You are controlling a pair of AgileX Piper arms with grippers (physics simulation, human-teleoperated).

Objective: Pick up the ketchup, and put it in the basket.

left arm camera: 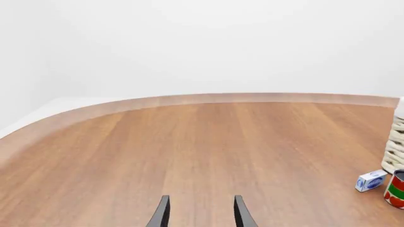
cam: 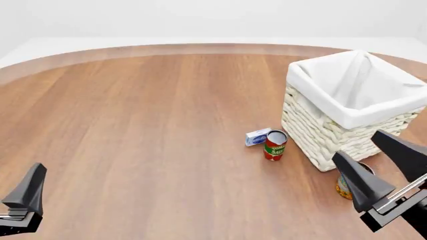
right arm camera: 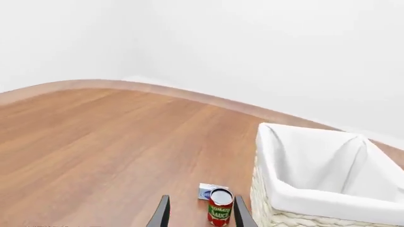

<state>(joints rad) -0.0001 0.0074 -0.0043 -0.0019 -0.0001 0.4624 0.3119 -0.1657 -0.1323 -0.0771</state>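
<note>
The ketchup bottle does not show in any view. The cream wicker basket point(cam: 313, 134) with a white liner stands at the right of the table; it also shows in the right wrist view point(right arm camera: 296, 197) and at the edge of the left wrist view point(left arm camera: 396, 142). My right gripper point(cam: 354, 145) is open and empty, hanging near the basket's front corner; its fingers point(right arm camera: 162, 215) stand apart. My left gripper point(cam: 27, 192) is at the front left, far from the basket, and is open and empty in the left wrist view point(left arm camera: 200, 215).
A red-and-green tomato sauce can point(cam: 274, 145) point(right arm camera: 220, 213) point(left arm camera: 396, 189) stands left of the basket, with a small blue-and-white box point(cam: 257, 136) point(right arm camera: 208, 190) point(left arm camera: 370, 181) beside it. A yellowish can point(cam: 343, 189) is partly hidden behind my right finger.
</note>
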